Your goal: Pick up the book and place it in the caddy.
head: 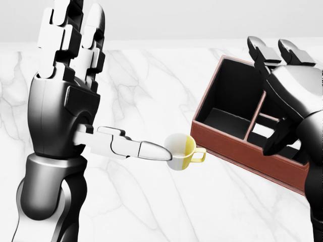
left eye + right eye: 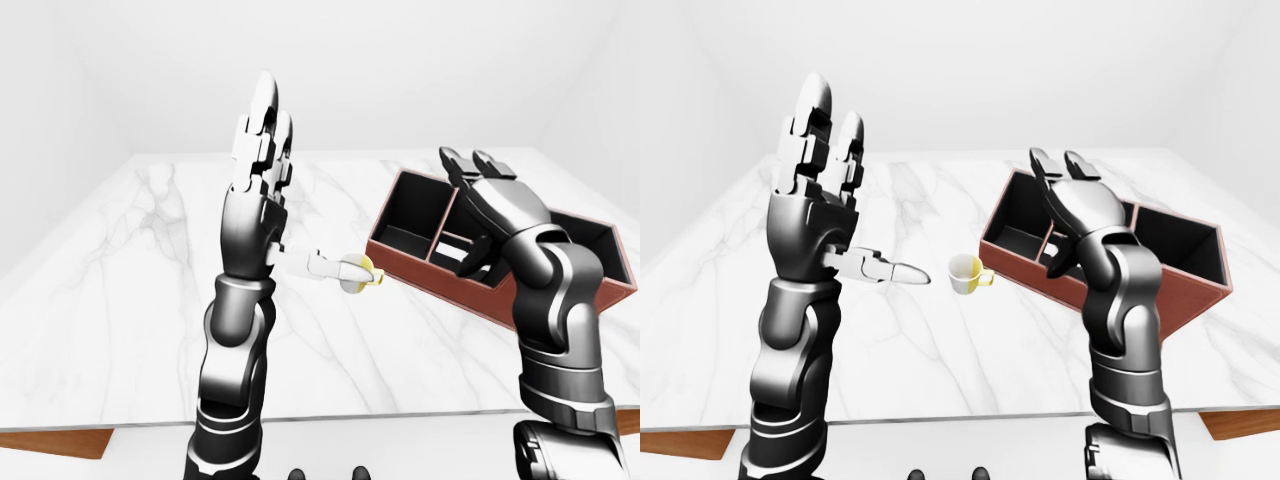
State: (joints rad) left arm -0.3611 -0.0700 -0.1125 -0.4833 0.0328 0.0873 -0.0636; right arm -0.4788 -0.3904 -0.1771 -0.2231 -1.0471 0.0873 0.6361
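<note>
Marble table (image 1: 151,201); book (image 1: 260,132) in caddy (image 1: 222,143), behind raised open right hand (image 1: 292,96).

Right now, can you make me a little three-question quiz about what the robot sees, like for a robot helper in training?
1. True or false: the yellow cup sits on the marble table, outside the caddy.
2. Is the right hand (a) open and empty, or (b) closed on the book?
3. Fill in: the white book lies inside the ____.

Key: 1 true. 2 a. 3 caddy.
</note>
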